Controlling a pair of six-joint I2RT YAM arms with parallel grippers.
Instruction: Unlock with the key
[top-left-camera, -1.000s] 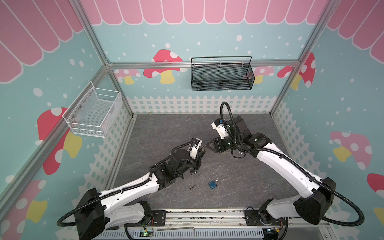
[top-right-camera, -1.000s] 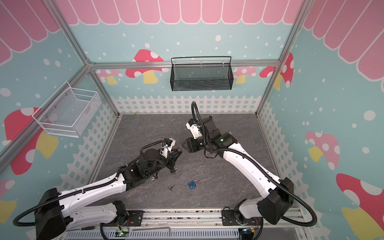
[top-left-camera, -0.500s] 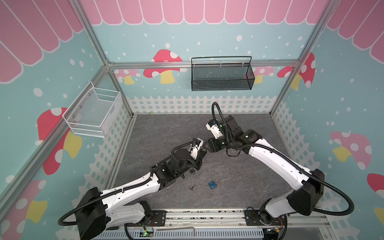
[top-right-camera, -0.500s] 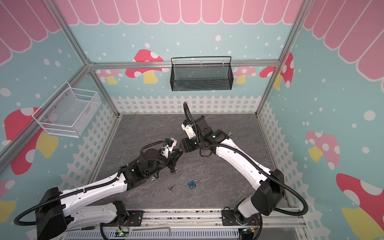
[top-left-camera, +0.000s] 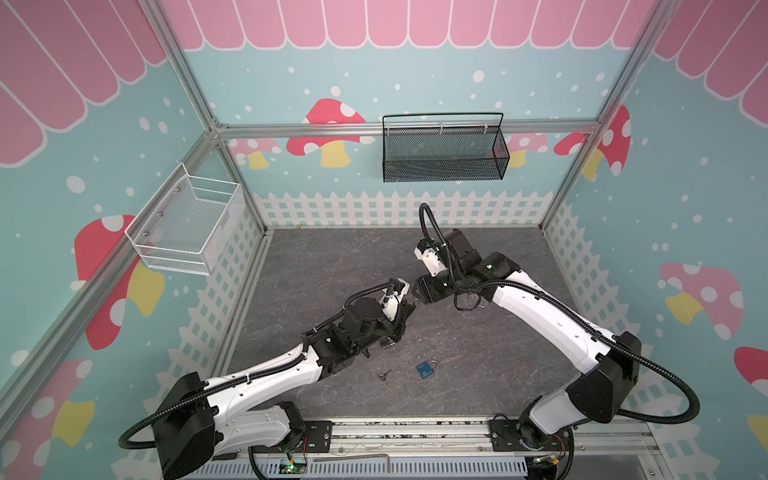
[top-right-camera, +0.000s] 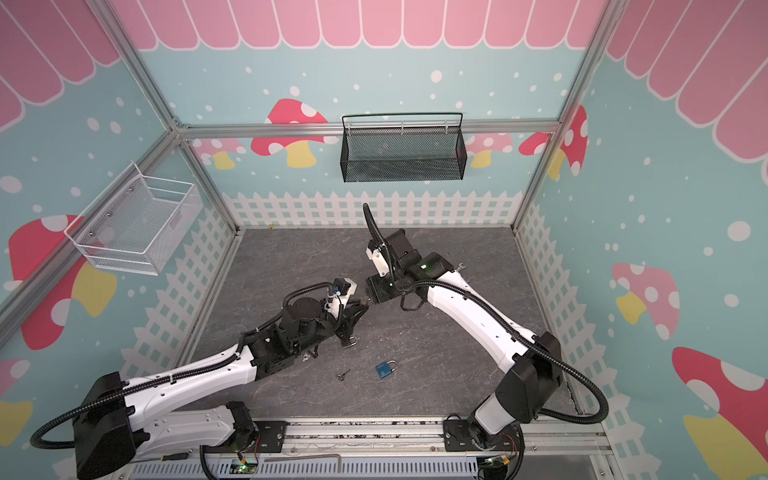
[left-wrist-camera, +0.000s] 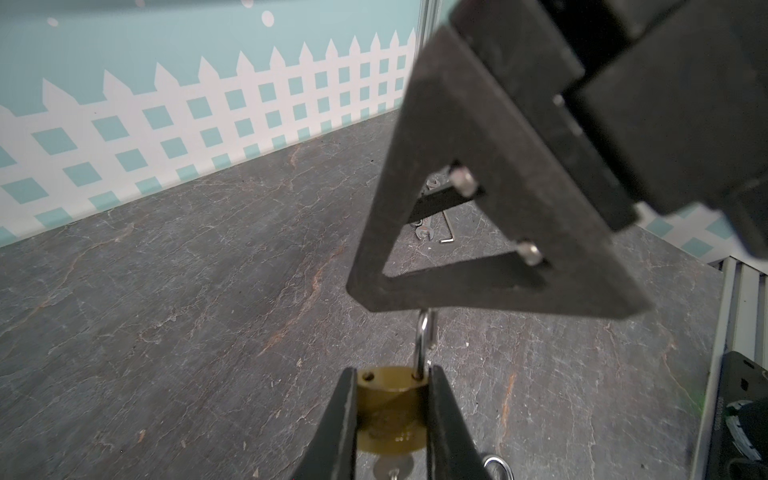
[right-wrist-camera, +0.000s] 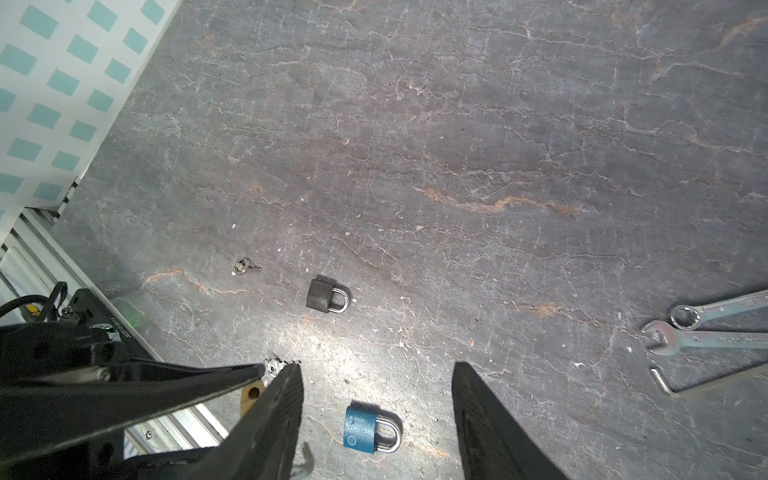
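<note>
My left gripper (left-wrist-camera: 390, 376) is shut on a brass padlock (left-wrist-camera: 390, 415), held above the floor. The padlock's shackle (left-wrist-camera: 423, 345) stands raised with one hole in the body empty. A key (left-wrist-camera: 392, 468) sticks in the padlock's underside. My right gripper (right-wrist-camera: 376, 366) is open and hovers right at the shackle's top, with nothing between its fingers (left-wrist-camera: 478, 257). In both top views the two grippers meet tip to tip: the left gripper (top-left-camera: 409, 306) (top-right-camera: 360, 307) and the right gripper (top-left-camera: 417, 297) (top-right-camera: 370, 297).
On the grey floor lie a blue padlock (top-left-camera: 427, 369) (right-wrist-camera: 372, 430), a black padlock (right-wrist-camera: 326, 295) and a small loose key (top-left-camera: 384, 375) (right-wrist-camera: 243, 266). Wrenches (right-wrist-camera: 706, 328) lie toward the right wall. A black wire basket (top-left-camera: 442, 149) and a white one (top-left-camera: 187, 226) hang on the walls.
The right arm's wrist has swung a little to the left while its gripper stayed at the padlock, and its jaws have widened slightly. The left arm has held still.
</note>
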